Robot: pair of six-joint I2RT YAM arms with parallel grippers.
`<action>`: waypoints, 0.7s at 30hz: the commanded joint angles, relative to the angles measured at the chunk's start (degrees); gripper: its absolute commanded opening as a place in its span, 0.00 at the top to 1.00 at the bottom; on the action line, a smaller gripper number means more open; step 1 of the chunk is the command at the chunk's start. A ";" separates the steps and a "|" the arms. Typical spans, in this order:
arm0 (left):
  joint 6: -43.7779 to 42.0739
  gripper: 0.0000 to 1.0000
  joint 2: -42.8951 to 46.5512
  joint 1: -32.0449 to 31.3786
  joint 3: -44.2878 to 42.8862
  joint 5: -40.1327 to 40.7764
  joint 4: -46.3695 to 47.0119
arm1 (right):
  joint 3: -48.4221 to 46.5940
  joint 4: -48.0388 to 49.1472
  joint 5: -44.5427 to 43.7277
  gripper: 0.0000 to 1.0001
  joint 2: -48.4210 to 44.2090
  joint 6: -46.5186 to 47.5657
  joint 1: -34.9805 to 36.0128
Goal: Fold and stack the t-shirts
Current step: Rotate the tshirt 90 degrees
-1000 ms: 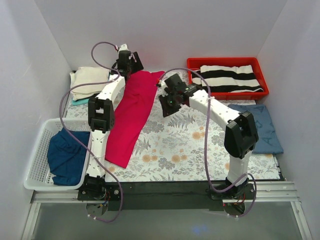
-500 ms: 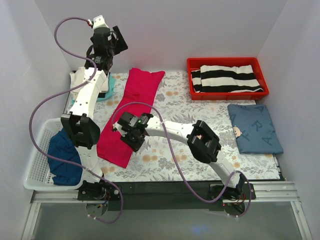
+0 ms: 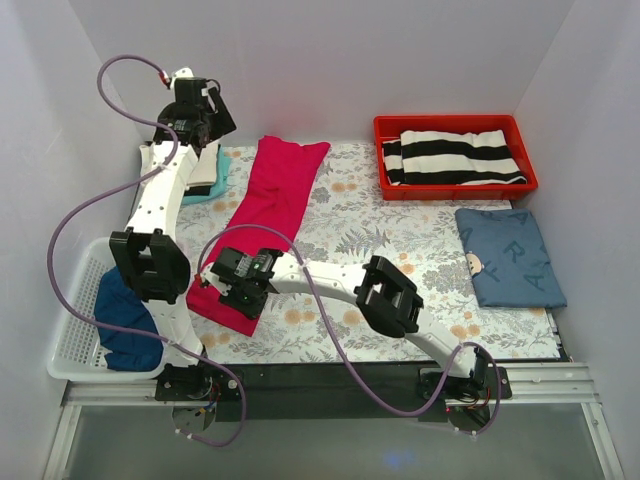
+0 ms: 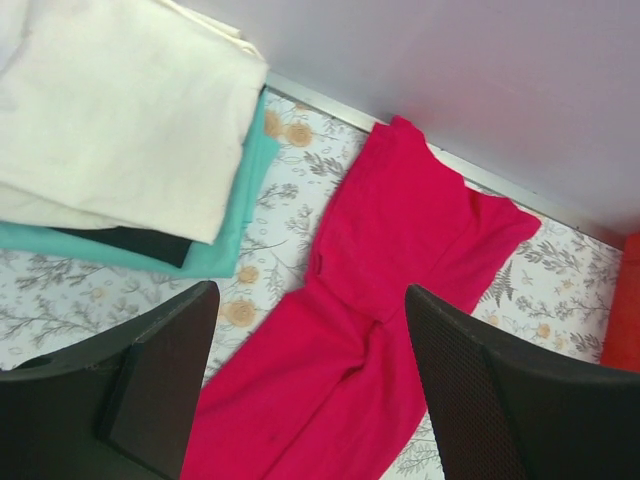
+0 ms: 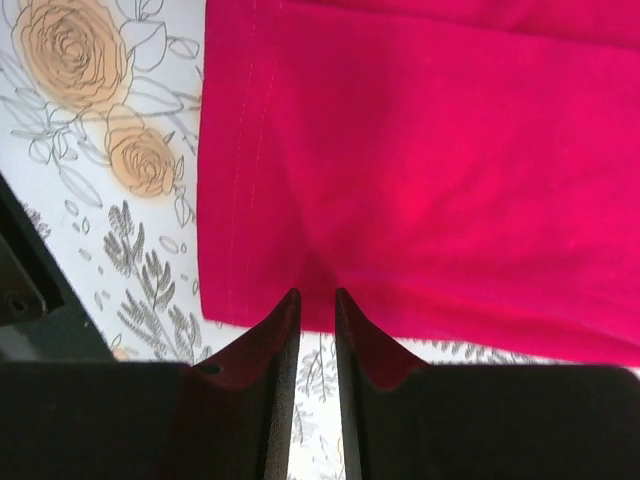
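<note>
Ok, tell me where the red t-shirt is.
Top view: the red t-shirt lies left of centre, running from beside the folded stack at the back to the right claw.

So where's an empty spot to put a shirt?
The floral tablecloth is bare in the middle, between the red t-shirt, the red tray and the blue folded shirt. The left is crowded: folded stack, right gripper, laundry basket.

The red tee [image 3: 268, 205] lay as a long slanted strip on the floral mat [image 3: 350, 250]; the right gripper [image 3: 232, 287] sat over its near end; the left gripper [image 3: 205, 110] hung raised left of its far end, above folded tees [image 3: 206, 172]; a navy tee [image 3: 125, 320] lay in the basket [image 3: 70, 320] to its left.
</note>
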State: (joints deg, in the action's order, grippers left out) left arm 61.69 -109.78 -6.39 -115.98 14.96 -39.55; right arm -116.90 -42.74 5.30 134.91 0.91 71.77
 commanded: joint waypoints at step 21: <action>2.73 0.26 3.35 5.43 0.67 -7.13 -1.67 | 51.76 11.46 -8.29 0.78 -23.02 -4.94 -0.31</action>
State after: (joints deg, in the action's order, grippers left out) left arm 63.94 -104.95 -1.37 -113.47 10.04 -41.47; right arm -72.62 -20.56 -0.49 109.97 -0.71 71.64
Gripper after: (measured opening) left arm 0.738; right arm 0.220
